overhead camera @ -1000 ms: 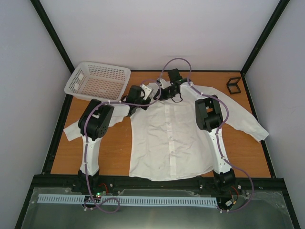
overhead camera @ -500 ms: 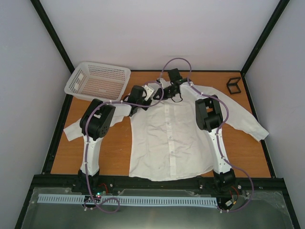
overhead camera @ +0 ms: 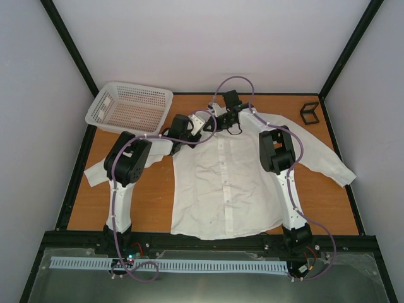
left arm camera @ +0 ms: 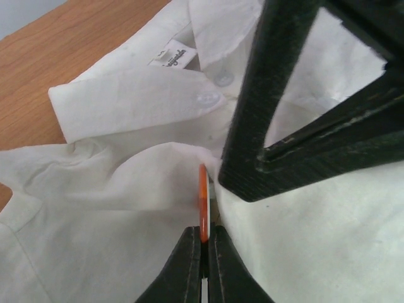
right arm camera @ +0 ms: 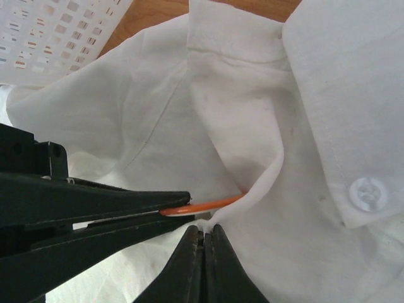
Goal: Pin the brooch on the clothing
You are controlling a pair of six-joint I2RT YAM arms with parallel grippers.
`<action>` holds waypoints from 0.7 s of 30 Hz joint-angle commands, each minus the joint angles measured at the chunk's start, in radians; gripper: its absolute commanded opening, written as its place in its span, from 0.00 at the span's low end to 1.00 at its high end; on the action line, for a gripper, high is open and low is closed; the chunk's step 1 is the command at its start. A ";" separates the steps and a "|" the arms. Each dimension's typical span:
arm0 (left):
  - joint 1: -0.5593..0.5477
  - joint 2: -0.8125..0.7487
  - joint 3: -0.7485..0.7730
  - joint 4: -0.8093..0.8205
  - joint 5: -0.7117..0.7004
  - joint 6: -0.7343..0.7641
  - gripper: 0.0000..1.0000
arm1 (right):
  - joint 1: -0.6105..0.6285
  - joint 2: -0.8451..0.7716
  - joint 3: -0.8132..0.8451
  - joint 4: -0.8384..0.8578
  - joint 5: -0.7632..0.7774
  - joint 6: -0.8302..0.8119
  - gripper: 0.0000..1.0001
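Note:
The clothing, a white button-up shirt [overhead camera: 224, 183], lies spread flat on the table, collar at the far side. My left gripper [left arm camera: 204, 243] is shut on the brooch [left arm camera: 203, 202], a thin orange disc seen edge-on, held against a raised fold of cloth just below the collar [left arm camera: 132, 104]. My right gripper [right arm camera: 207, 232] is shut on that fold of shirt [right arm camera: 265, 180], pinching it up, and the brooch [right arm camera: 205, 205] pokes into the fold. The left fingers [right arm camera: 95, 202] cross the right wrist view from the left. In the top view both grippers meet at the collar [overhead camera: 211, 123].
A white perforated basket [overhead camera: 129, 107] stands at the far left of the table. A small black open-frame cube [overhead camera: 309, 112] sits at the far right corner. Shirt sleeves [overhead camera: 322, 154] stretch out toward both table sides.
None beyond a slight shift of the left wrist toward the collar; both grippers stay shut at the same spot.

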 commanded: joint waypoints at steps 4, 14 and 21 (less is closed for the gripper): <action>-0.005 -0.080 -0.028 0.061 0.090 0.009 0.01 | -0.008 -0.001 0.031 0.013 -0.011 0.005 0.03; -0.002 -0.093 -0.026 0.066 0.141 -0.004 0.01 | -0.007 0.015 0.034 0.020 -0.018 0.014 0.03; 0.018 -0.106 -0.026 0.079 0.213 -0.059 0.01 | -0.007 0.022 0.018 0.025 -0.018 0.017 0.03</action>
